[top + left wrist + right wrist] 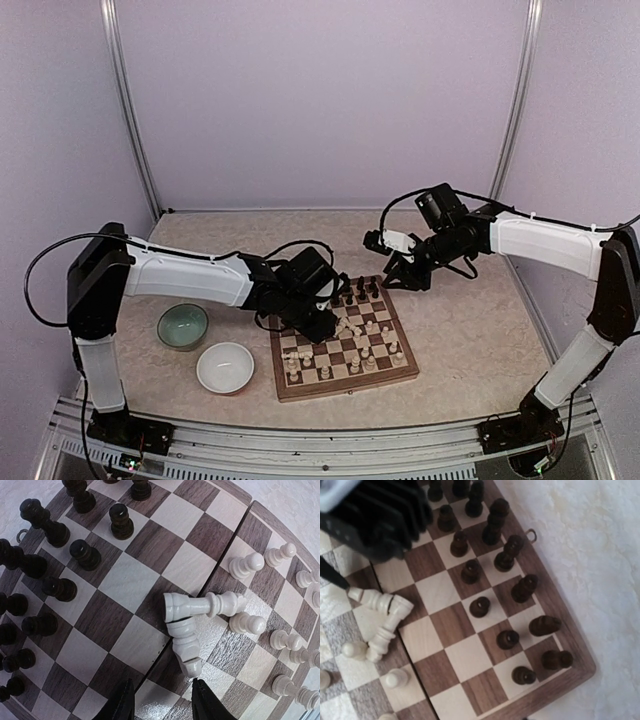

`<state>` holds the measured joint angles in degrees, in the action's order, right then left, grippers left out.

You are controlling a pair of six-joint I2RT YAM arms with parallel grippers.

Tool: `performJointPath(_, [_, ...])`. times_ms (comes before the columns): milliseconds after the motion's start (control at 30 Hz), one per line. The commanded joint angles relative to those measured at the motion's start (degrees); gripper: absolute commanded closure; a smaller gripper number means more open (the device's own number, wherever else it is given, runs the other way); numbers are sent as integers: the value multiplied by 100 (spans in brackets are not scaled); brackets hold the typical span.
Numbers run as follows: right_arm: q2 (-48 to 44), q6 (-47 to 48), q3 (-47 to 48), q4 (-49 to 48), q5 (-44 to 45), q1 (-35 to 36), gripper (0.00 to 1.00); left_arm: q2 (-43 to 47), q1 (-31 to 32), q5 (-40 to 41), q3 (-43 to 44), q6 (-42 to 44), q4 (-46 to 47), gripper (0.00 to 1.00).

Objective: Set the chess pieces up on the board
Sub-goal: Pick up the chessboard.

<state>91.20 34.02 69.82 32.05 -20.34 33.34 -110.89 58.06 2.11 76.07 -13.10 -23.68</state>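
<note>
The board point(345, 385) lies at mid-table, with dark chess pieces point(360, 292) on its far rows and cream ones point(350, 355) on the near rows. My left gripper point(325, 325) hangs low over the board's middle. In the left wrist view it point(164, 705) is open with nothing between the fingers, and its right fingertip point(202, 700) touches the tip of a cream piece point(186, 647) that lies on its side. A second cream piece point(200, 605) lies across that one. My right gripper point(405, 280) hovers over the board's far right corner. Its fingers are out of the right wrist view, which shows standing dark pieces point(480, 606).
A green bowl point(183, 326) and a white bowl point(225, 367) stand left of the board. The left arm's black wrist point(375, 515) fills the top left of the right wrist view. Several dark pieces point(85, 555) stand close together on the board's far side.
</note>
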Motion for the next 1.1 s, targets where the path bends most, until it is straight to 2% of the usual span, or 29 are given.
performJointPath(0, [-142, -71, -41, -62, -58, -27, 64, -182, 52, -30, 162, -39, 98, 60])
performJointPath(700, [-125, -47, -147, -101, -67, -21, 64, -567, 60, -91, 558, 89, 210, 57])
performJointPath(1067, [-135, -47, -189, -102, -33, -21, 64, -811, 29, -130, 713, 112, 219, 65])
